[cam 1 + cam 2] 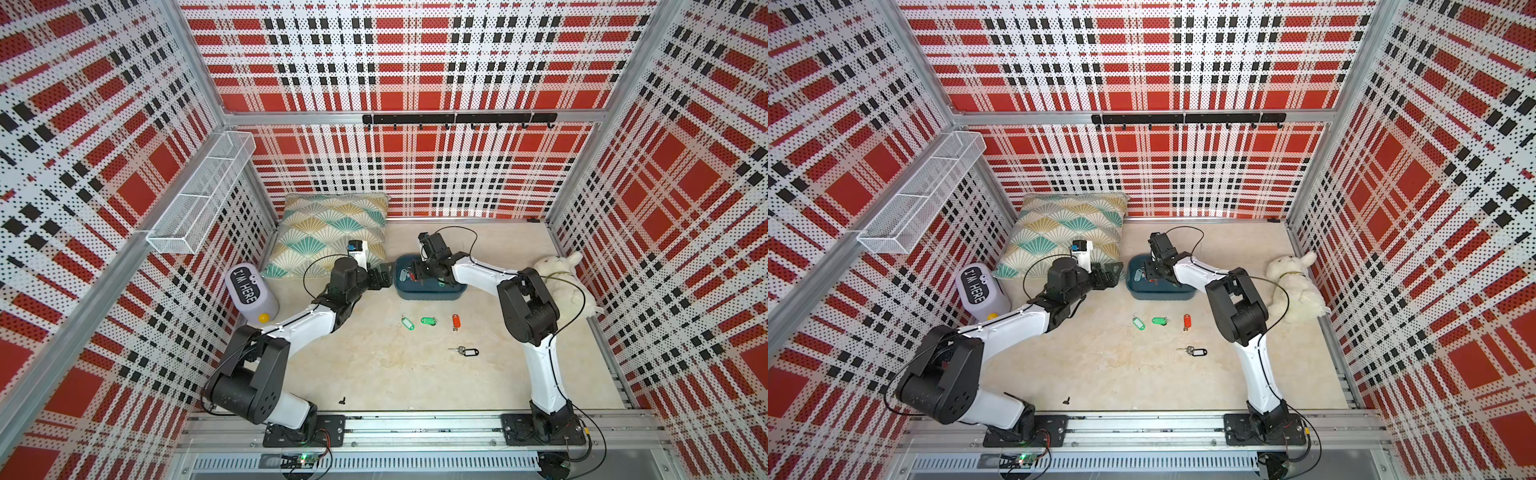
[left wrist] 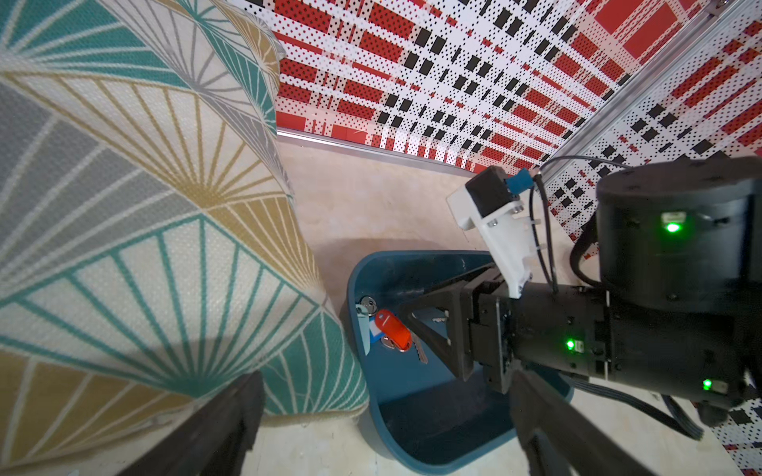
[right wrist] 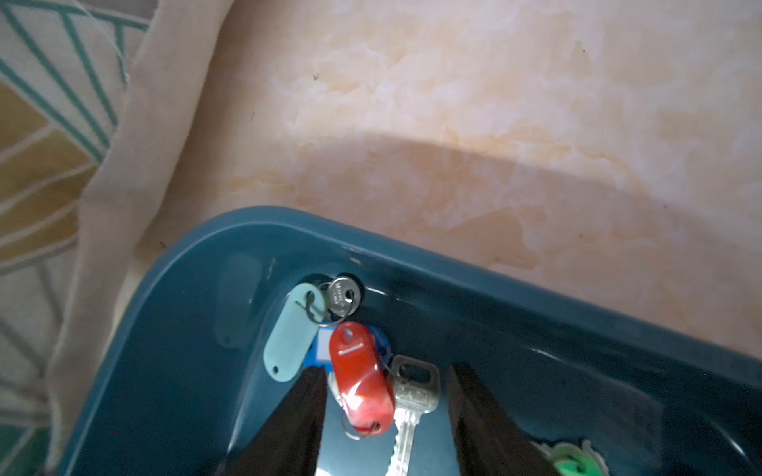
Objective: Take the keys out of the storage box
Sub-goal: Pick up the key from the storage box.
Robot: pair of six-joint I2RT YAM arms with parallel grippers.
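Red, black and white plaid walls (image 1: pixel 415 54) of perforated sheet close in three sides. A black hook rail (image 1: pixel 457 119) runs along the back, and a white wire-mesh basket (image 1: pixel 199 195) hangs on the left wall. The worktop (image 1: pixel 374 382) is pale marbled beige, evenly lit. A fan-patterned cushion (image 1: pixel 328 224) sits in its far left corner.

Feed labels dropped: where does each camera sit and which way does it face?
Top views: overhead by the base rail, looking down on the table; both arms show.
Left wrist: beside the storage box, facing the right gripper; own fingers show.
Right wrist: above the box, looking in; own fingers straddle the red-tagged key.
Shared: both wrist views show that key.
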